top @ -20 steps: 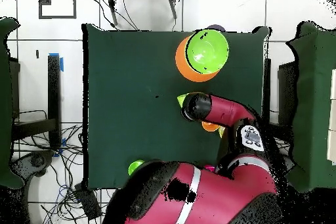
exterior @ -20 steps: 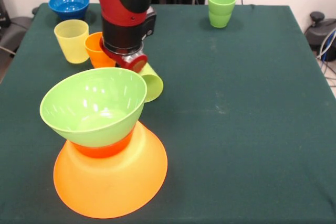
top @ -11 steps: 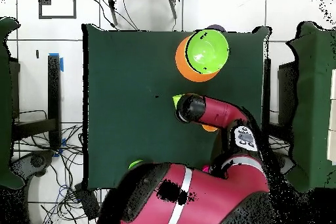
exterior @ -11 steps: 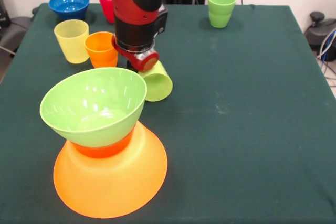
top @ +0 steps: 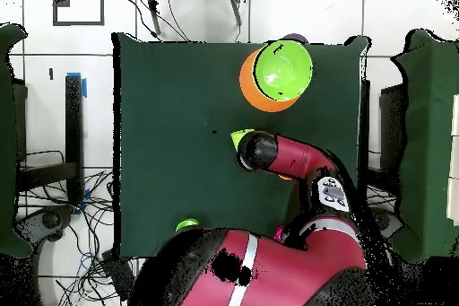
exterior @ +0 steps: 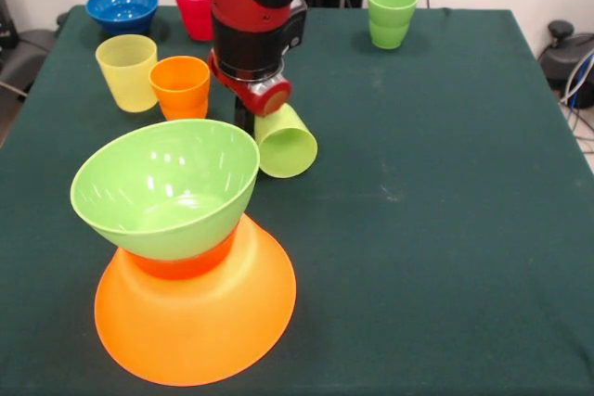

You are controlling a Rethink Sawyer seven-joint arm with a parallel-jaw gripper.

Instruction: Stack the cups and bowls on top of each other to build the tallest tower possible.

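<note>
I see the fingers (exterior: pixel 252 120) hidden under the wrist, grip state unclear, a lime cup (exterior: pixel 285 141) tilted just below, tower (exterior: pixel 186 266) near on the counter (exterior: pixel 445 183).

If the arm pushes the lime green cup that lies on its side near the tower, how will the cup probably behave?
The lime green cup lies on its side with its open mouth toward the camera, so a nudge would probably make it roll. Because it tapers, it would likely curve rather than go straight. It looks like thin smooth plastic, so probably light and slippery, though the cloth-covered table may slow it.
</note>
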